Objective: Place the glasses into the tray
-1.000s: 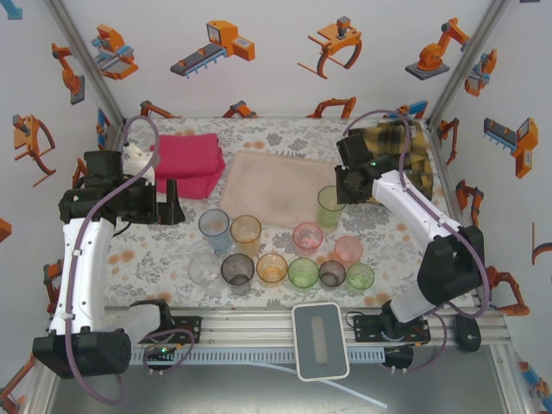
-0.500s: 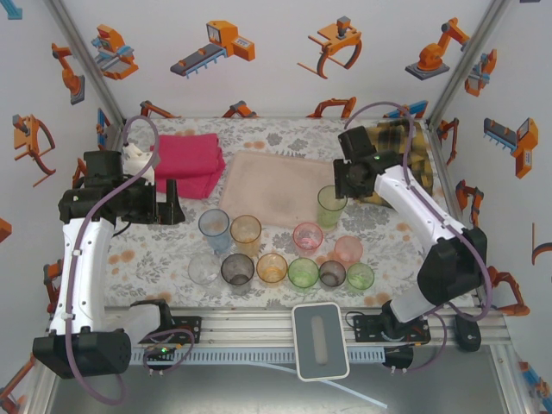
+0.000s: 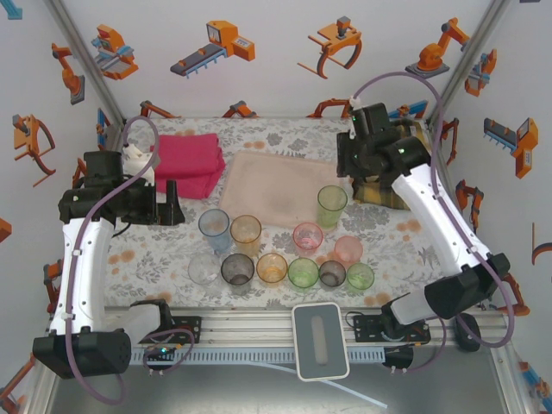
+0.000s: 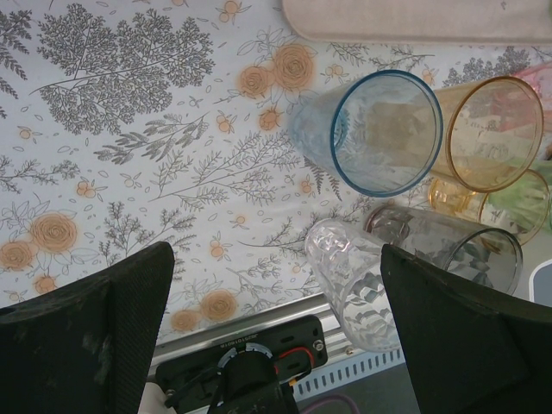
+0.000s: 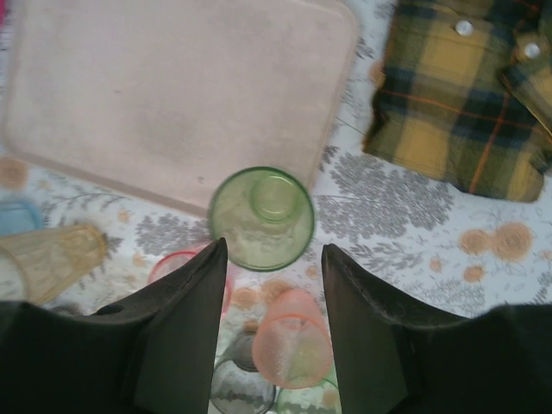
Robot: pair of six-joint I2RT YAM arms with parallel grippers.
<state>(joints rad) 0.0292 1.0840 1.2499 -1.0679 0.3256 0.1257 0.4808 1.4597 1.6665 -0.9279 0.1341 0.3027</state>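
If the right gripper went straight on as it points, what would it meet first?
Probably the green translucent plastic tumbler at the edge of the pale pink tray, centred beyond the right gripper; depth unclear.

A green glass (image 5: 261, 217) stood upright below the right gripper (image 5: 273, 248), just ahead of its parted jaws and clear of them, at the near corner of the flat pale pink tray (image 5: 172, 95). The other glasses (image 3: 272, 267), blue, orange, pink, grey and clear, stood upright behind the gripper.
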